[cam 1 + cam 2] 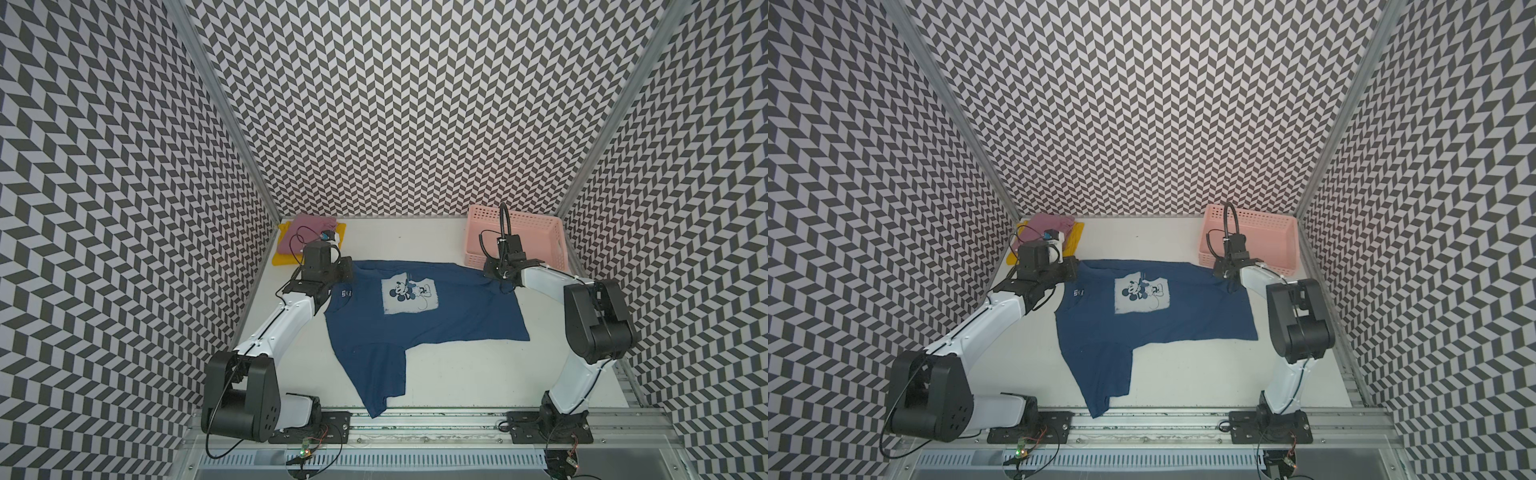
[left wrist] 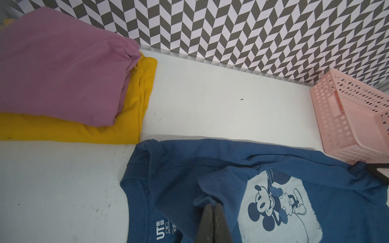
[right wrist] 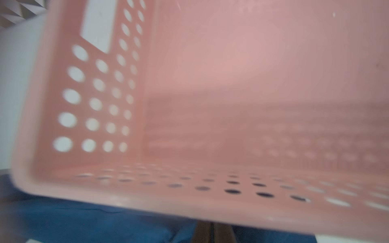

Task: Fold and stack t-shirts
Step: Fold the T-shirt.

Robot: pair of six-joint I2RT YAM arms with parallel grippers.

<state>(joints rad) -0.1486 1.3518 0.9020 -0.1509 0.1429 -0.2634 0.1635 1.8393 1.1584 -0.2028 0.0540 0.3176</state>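
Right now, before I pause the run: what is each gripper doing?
Left gripper: closed on a fold of the navy t-shirt near its collar.
Right gripper: closed, apparently pinching the same shirt's edge.

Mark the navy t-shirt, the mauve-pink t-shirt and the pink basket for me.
navy t-shirt (image 1: 419, 328): in a top view, on the blue cloth just below the print.
mauve-pink t-shirt (image 2: 63, 69): left wrist view, middle of its folded top face.
pink basket (image 2: 347, 130): left wrist view, on a perforated side wall.

We record matching arms. Left arm (image 1: 286, 318) and right arm (image 1: 575, 384) have white links, black joint housings (image 1: 598, 328) and black screwed base plates (image 1: 332, 419). Black cables (image 1: 505, 222) loop at the wrists.
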